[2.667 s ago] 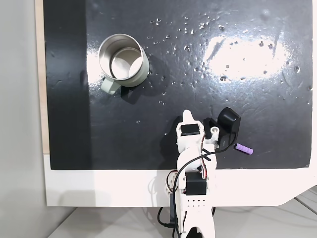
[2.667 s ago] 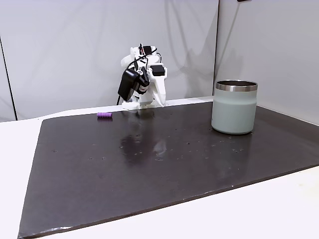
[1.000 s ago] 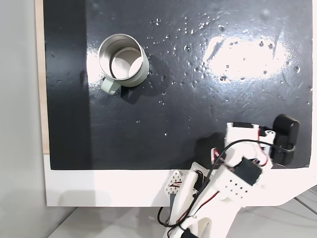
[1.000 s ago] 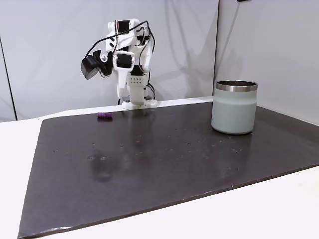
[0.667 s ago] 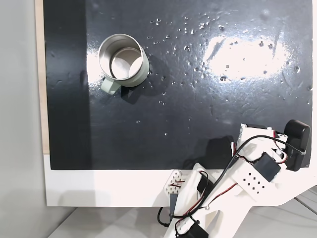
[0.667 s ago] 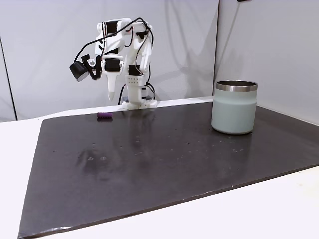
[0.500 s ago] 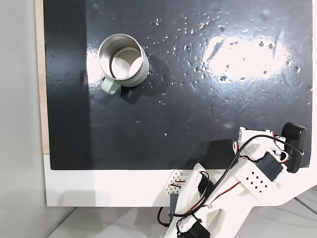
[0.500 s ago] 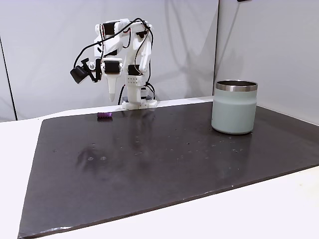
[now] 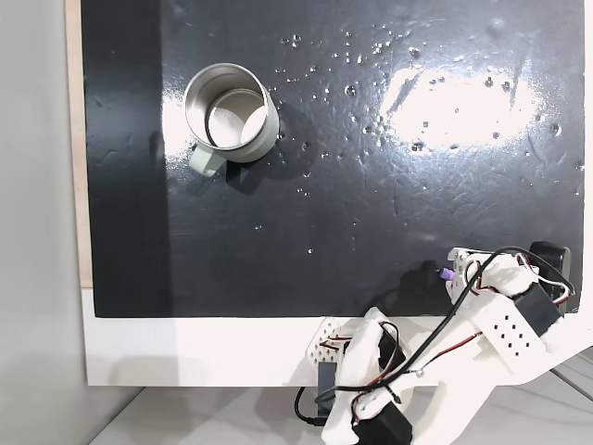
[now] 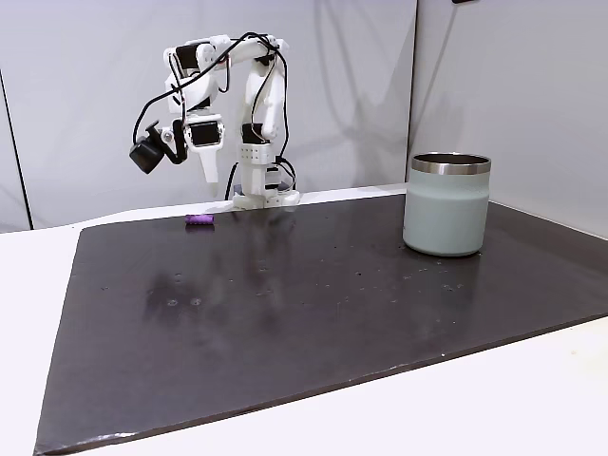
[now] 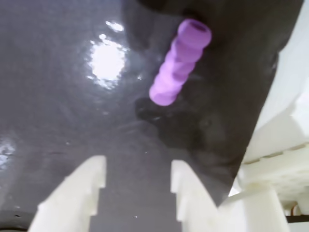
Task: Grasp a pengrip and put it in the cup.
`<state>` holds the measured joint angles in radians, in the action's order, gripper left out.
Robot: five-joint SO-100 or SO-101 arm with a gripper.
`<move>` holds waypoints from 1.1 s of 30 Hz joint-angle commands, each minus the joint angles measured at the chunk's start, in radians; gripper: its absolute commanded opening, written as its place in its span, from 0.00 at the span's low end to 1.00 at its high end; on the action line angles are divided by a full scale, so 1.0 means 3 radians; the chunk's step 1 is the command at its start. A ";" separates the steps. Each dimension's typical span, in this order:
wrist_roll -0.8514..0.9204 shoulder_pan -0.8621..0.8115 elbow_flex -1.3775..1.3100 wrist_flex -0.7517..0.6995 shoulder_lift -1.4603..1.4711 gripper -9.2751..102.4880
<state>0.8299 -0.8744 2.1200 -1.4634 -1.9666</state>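
We see the pincer [image 11: 137,176] with fingers apart, above the pengrip [image 11: 179,63], which lies on the bench [image 9: 371,167] near its edge. The cup [image 9: 230,116] stands well apart.

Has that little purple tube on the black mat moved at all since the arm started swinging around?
No. In the side fixed view the pengrip lies at the same spot on the mat's far edge, left of the arm's base.

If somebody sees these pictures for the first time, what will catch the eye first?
Probably the purple pengrip, lying on the black mat just ahead of the open white gripper in the wrist view. Next, the cup, standing far across the mat with its shiny steel inside empty.
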 commanded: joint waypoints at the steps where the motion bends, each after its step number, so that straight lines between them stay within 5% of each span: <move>1: 0.0128 -0.0128 -0.0220 -0.0020 0.0138 0.26; 33: 0.0419 -0.0557 -0.0634 0.0562 0.1478 0.26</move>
<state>0.9495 -1.0232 1.9834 -1.3361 -1.5278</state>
